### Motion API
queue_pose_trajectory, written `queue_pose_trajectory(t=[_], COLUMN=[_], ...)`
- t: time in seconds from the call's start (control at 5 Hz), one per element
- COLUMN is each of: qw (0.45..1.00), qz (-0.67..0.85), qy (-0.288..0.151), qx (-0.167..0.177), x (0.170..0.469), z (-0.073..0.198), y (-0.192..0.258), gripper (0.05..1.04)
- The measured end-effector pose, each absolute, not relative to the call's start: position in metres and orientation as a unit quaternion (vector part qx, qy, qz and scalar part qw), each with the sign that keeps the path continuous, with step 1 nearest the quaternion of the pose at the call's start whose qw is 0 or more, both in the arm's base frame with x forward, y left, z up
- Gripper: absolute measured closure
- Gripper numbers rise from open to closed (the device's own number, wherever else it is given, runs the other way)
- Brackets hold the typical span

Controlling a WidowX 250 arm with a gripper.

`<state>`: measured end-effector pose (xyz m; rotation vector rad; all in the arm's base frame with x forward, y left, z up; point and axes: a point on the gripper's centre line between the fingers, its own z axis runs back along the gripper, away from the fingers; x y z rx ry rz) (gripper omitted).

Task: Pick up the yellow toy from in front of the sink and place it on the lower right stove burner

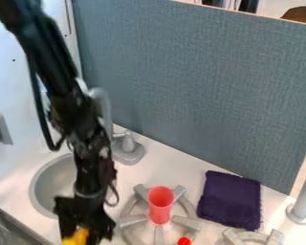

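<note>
White table [181, 165] with a toy kitchen set, seen at a slant. Pincer [86, 234] hangs at the near edge of the view; cannot tell if it is wide or narrow. Yellow thing [76, 238] is right at the pincer's lower end, partly hidden by it and cut off by the view's bottom edge; whether it is gripped is unclear. Beside them, toward the right, is a grey burner [132, 219] with a red cup [160, 206] upright on it and a small round red thing [184, 241] at its near side. Second burner [233, 237] sits farther right. Dark purple cloth [229, 200] lies flat behind the burners. Round grey sink [44, 186] is left of the arm, grey faucet [128, 152] behind. Grey post [305, 196] stands at the right edge. Blue-grey divider [194, 91] runs behind the table, brown rounded thing [301, 14] beyond it.
</note>
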<state>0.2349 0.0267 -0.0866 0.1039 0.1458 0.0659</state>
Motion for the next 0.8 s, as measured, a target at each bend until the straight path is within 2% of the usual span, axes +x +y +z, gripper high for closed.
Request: queue_pose_trajectory(t=[0.2,0.4,0.6,0.8], qw=[0.998,0.994,0.994,0.993], qz=[0.041,0.044,-0.005,-0.042], qy=[0.017,-0.033,-0.053,-0.068], qx=[0.043,0.095,0.1,0.09], x=[0.236,0.235,0.238,0.25], z=[-0.031,0.008,0.026,0.043], y=[0.024,0.008,-0.023,-0.057], gripper=[0.628,0.74,0.768,0.768])
